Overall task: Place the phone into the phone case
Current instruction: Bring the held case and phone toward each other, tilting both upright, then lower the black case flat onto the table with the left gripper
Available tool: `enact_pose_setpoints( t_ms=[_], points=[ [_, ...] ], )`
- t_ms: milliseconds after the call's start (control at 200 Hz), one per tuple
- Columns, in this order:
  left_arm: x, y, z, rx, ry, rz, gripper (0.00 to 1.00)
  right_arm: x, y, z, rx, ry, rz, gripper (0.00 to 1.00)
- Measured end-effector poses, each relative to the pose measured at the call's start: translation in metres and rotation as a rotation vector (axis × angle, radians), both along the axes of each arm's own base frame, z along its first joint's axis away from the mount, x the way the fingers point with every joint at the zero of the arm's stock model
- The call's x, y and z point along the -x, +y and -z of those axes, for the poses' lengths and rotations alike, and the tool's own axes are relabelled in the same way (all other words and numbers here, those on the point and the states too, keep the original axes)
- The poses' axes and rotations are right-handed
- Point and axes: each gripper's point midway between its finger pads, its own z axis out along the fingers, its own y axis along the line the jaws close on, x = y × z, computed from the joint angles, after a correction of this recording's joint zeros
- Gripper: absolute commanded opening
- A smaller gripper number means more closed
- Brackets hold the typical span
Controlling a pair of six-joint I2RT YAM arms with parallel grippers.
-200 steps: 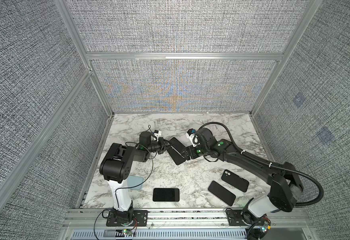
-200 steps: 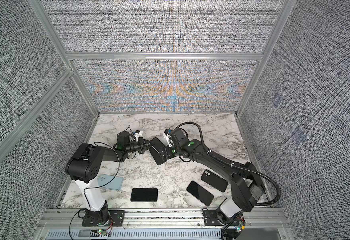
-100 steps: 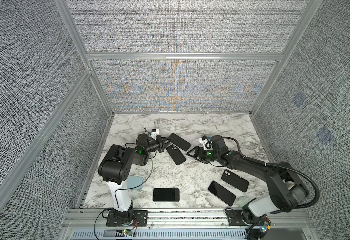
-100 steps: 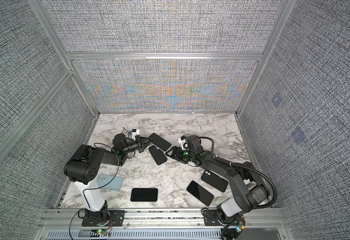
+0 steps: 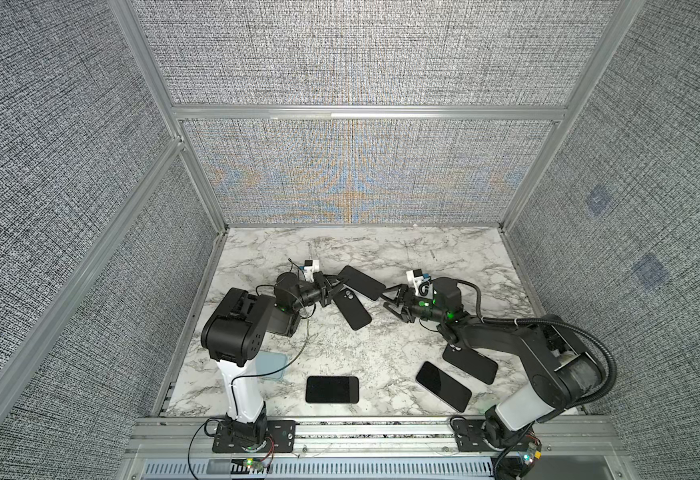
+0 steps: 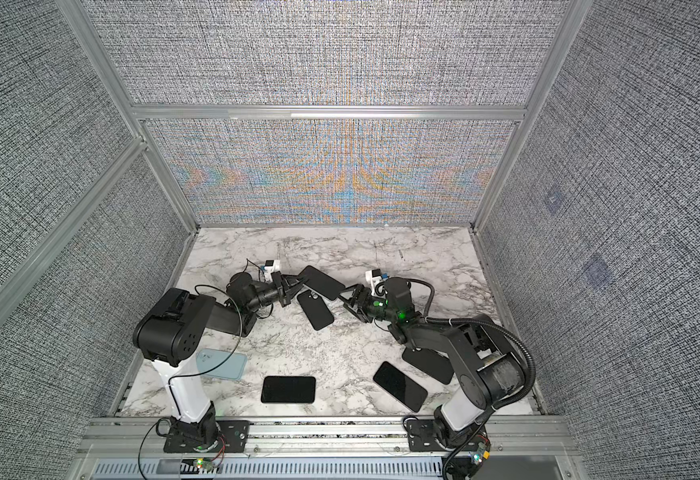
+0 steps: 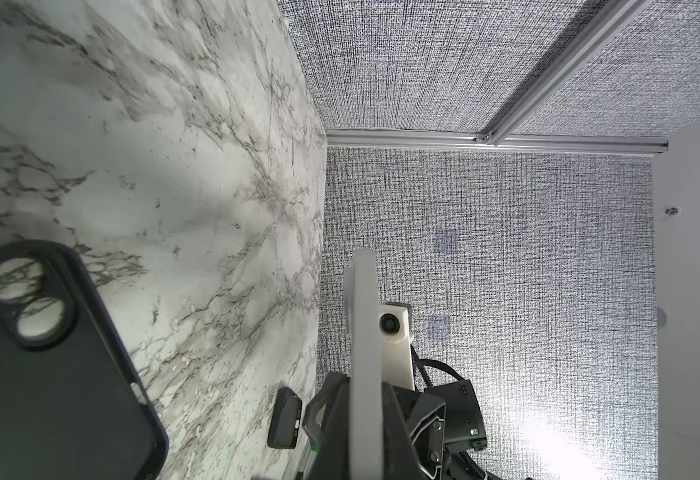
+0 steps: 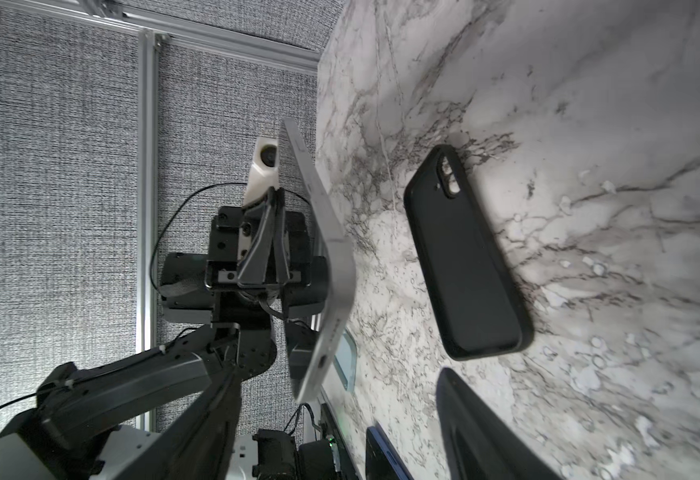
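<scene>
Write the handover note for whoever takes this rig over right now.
Left gripper: shut on one end of the phone, holding it off the table.
Right gripper: open, empty, near the phone's free end.
Black case: empty, flat on the table by the held phone.
Done: phone lifted.
Left: set the phone into the case and press it home.

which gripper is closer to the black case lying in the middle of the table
Left. The left gripper, holding a phone, is right at the camera-hole end of the black case. The right gripper is open and a clear gap away off its other side.
</scene>
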Motion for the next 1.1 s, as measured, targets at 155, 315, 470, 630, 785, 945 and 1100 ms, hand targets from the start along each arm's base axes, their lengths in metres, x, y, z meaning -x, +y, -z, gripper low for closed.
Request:
enact_pose_setpoints(
  t_ms=[155, 315, 470, 630, 785, 945, 1100],
  points=[
    [0.002, -0.003, -0.002, 0.002, -0.004, 0.008, 0.07, -0.008, 0.001, -0.003, -0.041, 0.003, 0.031, 0.64],
    [0.002, -0.003, -0.003, 0.007, -0.005, 0.008, 0.08, -0.013, 0.001, -0.004, -0.075, 0.013, 0.05, 0.52],
    [0.003, -0.004, -0.005, 0.014, -0.015, 0.009, 0.08, -0.017, 0.0, -0.008, -0.096, 0.011, 0.071, 0.44],
    [0.004, -0.005, -0.005, 0.02, -0.019, 0.011, 0.08, -0.018, 0.0, -0.009, -0.11, 0.013, 0.079, 0.35],
    [0.006, -0.006, -0.005, 0.022, -0.017, 0.011, 0.08, -0.02, 0.0, -0.008, -0.123, 0.021, 0.087, 0.28],
    [0.006, -0.006, -0.009, 0.026, -0.032, 0.003, 0.09, -0.021, 0.0, -0.011, -0.135, 0.022, 0.092, 0.23],
    [0.008, -0.007, -0.013, 0.035, -0.041, -0.001, 0.1, -0.021, -0.002, -0.018, -0.14, 0.008, 0.105, 0.19]
  ],
)
